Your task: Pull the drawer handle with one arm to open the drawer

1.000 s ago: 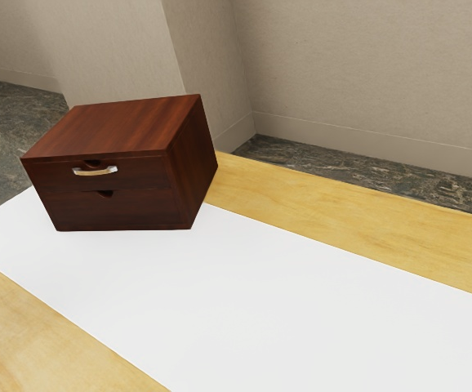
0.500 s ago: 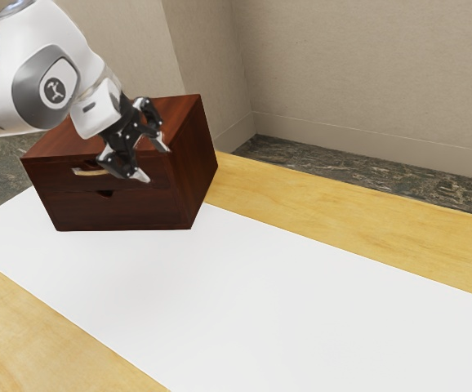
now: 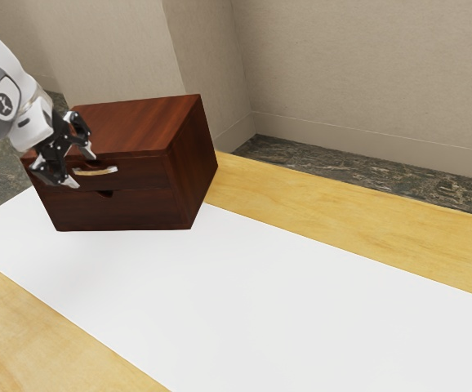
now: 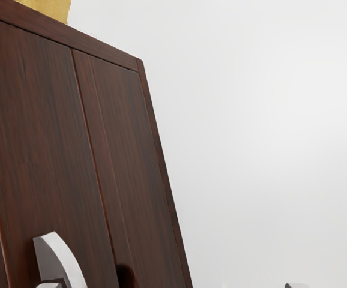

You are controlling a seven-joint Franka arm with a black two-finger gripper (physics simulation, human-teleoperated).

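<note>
One arm (image 3: 7, 102); jaws stood spread at one silver handle (image 3: 99, 171); one cabinet (image 3: 138, 122), seemingly two drawers (image 3: 142, 175), on bench (image 3: 342, 212).

The arm (image 3: 3, 102) runs off the exterior view's left edge. The gripper (image 3: 77, 167) is beside the handle's (image 3: 103, 171) left end. In the wrist view, the picture's edge cuts the handle off.

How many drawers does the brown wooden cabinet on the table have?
2. The upper drawer carries the silver handle; the lower drawer sits directly beneath it, with a dark notch at its top edge. Other sides of the cabinet are hidden.
</note>
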